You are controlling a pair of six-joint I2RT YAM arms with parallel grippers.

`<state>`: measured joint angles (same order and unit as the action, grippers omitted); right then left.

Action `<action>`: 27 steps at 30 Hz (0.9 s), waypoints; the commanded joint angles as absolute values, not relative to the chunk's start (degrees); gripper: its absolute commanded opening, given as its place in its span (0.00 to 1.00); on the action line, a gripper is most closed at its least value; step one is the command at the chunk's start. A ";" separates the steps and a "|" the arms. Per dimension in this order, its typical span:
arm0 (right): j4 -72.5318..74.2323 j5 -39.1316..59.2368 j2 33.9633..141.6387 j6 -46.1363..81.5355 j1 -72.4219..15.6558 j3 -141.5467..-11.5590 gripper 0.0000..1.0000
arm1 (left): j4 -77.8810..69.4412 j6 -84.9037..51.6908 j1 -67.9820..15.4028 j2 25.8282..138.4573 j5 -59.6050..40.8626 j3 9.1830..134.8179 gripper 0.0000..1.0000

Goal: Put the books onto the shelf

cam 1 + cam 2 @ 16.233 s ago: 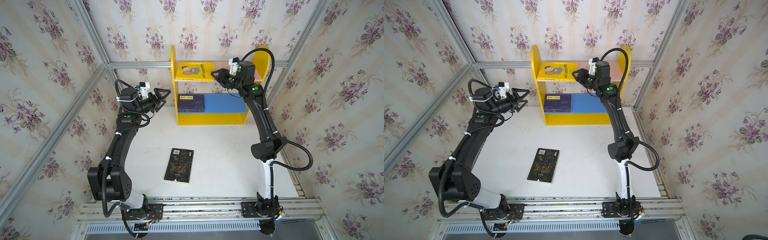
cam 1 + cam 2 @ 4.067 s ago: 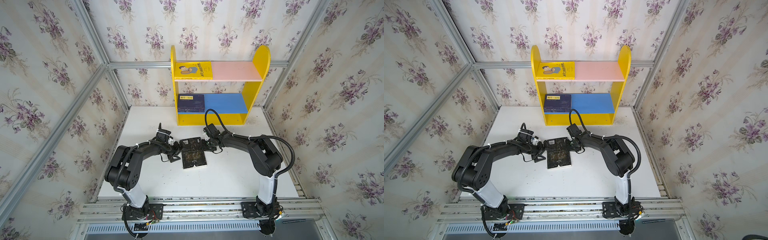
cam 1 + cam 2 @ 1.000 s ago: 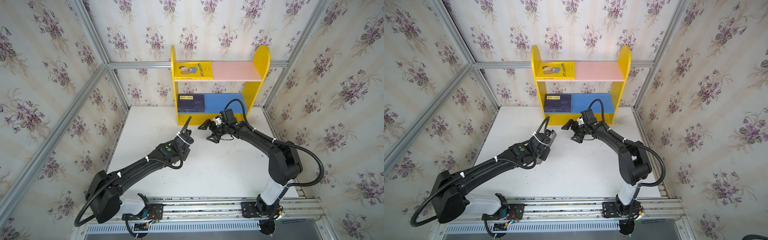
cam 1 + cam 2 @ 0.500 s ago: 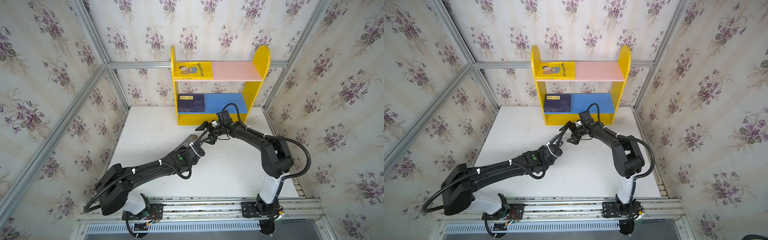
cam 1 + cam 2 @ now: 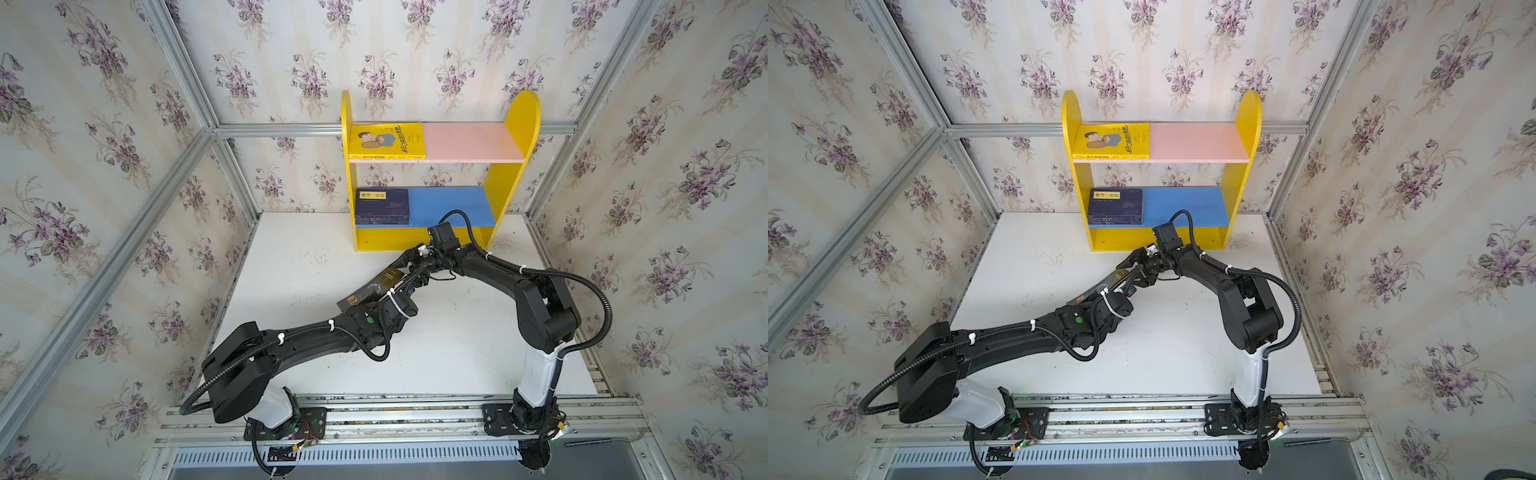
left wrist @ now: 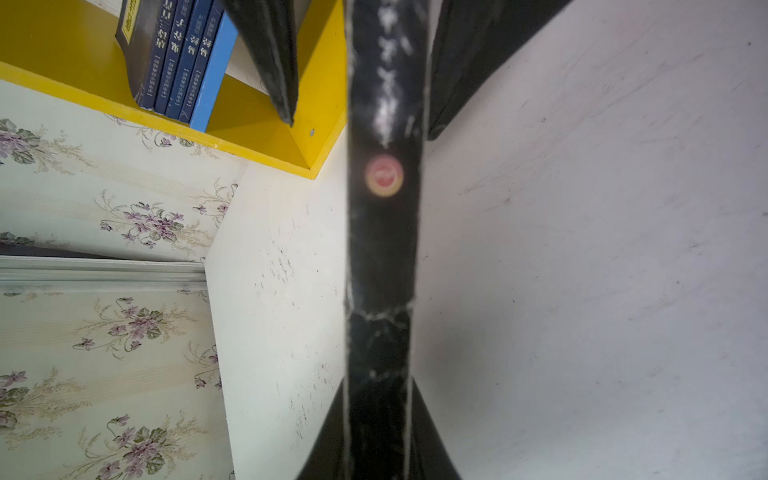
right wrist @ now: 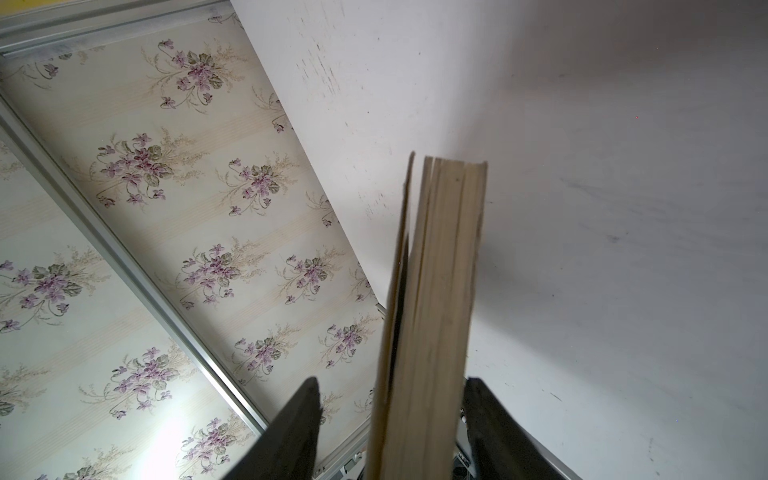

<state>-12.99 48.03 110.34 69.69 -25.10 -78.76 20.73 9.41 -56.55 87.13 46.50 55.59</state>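
Note:
A black book (image 5: 376,286) (image 5: 1119,275) hangs tilted above the table, and my left gripper (image 5: 390,286) (image 6: 380,395) is shut on its spine (image 6: 384,208). My right gripper (image 5: 415,266) (image 5: 1136,266) (image 7: 390,386) is open around the book's far end. The pale page edge (image 7: 436,291) stands between its fingers (image 7: 299,415), with a gap on one side. On the shelf (image 5: 515,124) (image 5: 1246,124) (image 6: 270,137), a yellow book (image 5: 386,141) (image 5: 1111,141) lies on the pink upper board. A stack of navy books (image 5: 382,205) (image 5: 1116,205) (image 6: 174,54) lies on the blue lower board.
The white table (image 5: 457,340) (image 5: 1183,340) is boxed in by flowered walls with metal rails (image 5: 166,178). The shelf stands against the back wall. Both arms meet just in front of the shelf's yellow base (image 5: 390,241).
My left arm has come down, back and slightly to the right with the black book. The right gripper has come in over the book's far end and its jaws have widened slightly.

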 commanded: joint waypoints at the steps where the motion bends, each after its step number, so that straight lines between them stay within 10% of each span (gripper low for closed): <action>1: -8.35 49.04 110.90 73.34 -25.44 -77.61 0.47 | 16.12 10.69 -56.60 87.85 49.70 56.51 0.09; 6: -3.87 49.06 111.01 75.90 -25.58 -75.30 0.26 | 15.34 9.81 -56.69 89.30 50.87 57.70 0.12; 10: -1.45 47.05 110.53 76.81 -25.58 -74.27 0.15 | 15.45 7.83 -56.35 89.51 50.04 57.39 0.48; 18: 8.47 42.10 111.25 81.27 -25.49 -70.99 0.08 | 17.97 3.68 -55.26 90.17 43.64 61.05 0.85; 27: 12.99 38.48 109.60 75.33 -25.31 -69.17 0.08 | 33.26 -7.13 -44.41 84.72 7.46 72.92 0.97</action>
